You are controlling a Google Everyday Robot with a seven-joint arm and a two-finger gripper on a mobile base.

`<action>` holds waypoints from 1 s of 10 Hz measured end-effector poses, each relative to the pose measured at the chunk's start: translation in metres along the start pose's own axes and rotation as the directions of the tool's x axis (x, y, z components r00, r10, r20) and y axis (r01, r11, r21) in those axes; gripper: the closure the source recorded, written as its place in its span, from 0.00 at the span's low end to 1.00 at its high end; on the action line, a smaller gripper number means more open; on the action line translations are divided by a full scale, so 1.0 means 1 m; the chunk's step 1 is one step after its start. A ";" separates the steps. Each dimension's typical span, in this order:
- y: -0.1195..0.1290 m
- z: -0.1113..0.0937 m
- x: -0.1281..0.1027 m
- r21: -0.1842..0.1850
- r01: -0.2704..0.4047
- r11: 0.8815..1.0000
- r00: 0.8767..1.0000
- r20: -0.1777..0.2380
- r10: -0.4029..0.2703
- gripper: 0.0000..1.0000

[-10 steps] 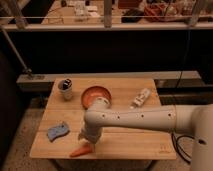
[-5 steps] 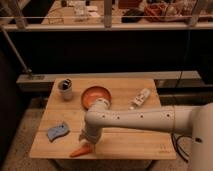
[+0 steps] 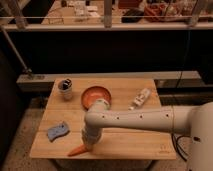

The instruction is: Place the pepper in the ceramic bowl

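Pincer (image 3: 87, 145): pointing down at the near-left part of the worktop (image 3: 125, 142), its tip meeting the thick end of the pepper (image 3: 76, 150). Whether it is apart or clamped on the pepper cannot be told.

Pepper: lying flat near the front edge of the worktop, tapered end pointing left and toward the edge, thick end hiding under the pincer.

Arm (image 3: 135, 119): white, reaching in from the right across the worktop's middle.

Sponge (image 3: 57, 131): blue, lying left of the pincer, apart from the pepper.

Bowl (image 3: 95, 96): sitting beyond the pincer toward the rear of the worktop, partly covered by the arm's elbow; looking empty.

Cup (image 3: 65, 87): grey, standing left of the bowl, near the back-left corner.

Packet (image 3: 140, 98): pale, lying right of the bowl.

Step in hand, as judged: taking hold of the pepper. Next move is opening the pincer; the task still calls for a firm grip, a lift clear of the worktop, then carrying rearward over the bowl and letting go.
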 end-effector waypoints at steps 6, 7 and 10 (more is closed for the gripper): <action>-0.002 -0.007 0.001 -0.001 0.015 1.000 1.000 -0.007 -0.015 0.36; -0.001 -0.006 0.003 0.000 0.015 1.000 1.000 -0.009 -0.015 0.32; -0.002 -0.022 0.000 -0.003 0.026 1.000 1.000 -0.014 -0.026 0.35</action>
